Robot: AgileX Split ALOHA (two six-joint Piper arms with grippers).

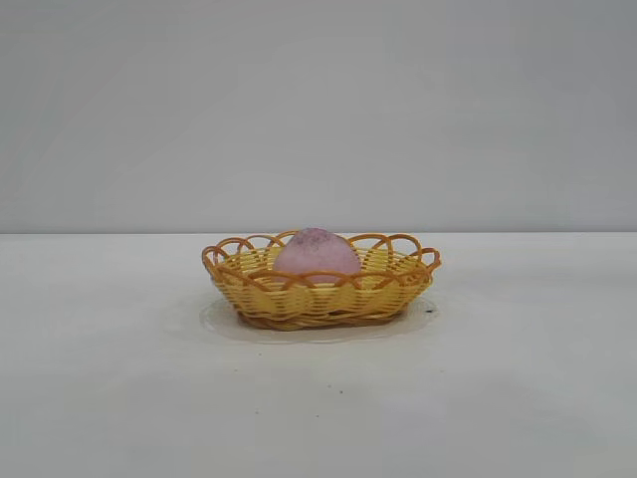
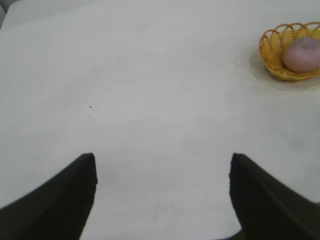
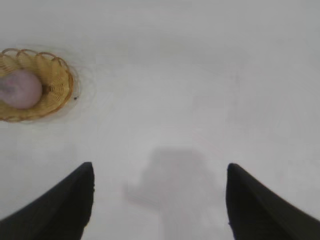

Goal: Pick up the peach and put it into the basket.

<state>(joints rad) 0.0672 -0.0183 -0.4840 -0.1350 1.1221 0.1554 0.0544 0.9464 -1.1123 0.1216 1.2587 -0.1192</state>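
Note:
The dull pink peach (image 1: 317,251) lies inside the yellow-orange wicker basket (image 1: 318,297) at the middle of the white table. Both wrist views catch the pair from afar: peach (image 2: 301,54) in basket (image 2: 274,50), and peach (image 3: 20,88) in basket (image 3: 57,85). My left gripper (image 2: 162,162) hangs open over bare table, well away from the basket, nothing between its dark fingers (image 2: 60,200). My right gripper (image 3: 160,172) is likewise open and empty above bare table on the basket's other side. Neither arm shows in the exterior view.
A faint round ring mark (image 1: 224,324) surrounds the basket's base on the table. Small dark specks (image 2: 90,106) dot the white tabletop. The right arm's shadow (image 3: 175,190) falls on the table between its fingers. A plain grey wall stands behind.

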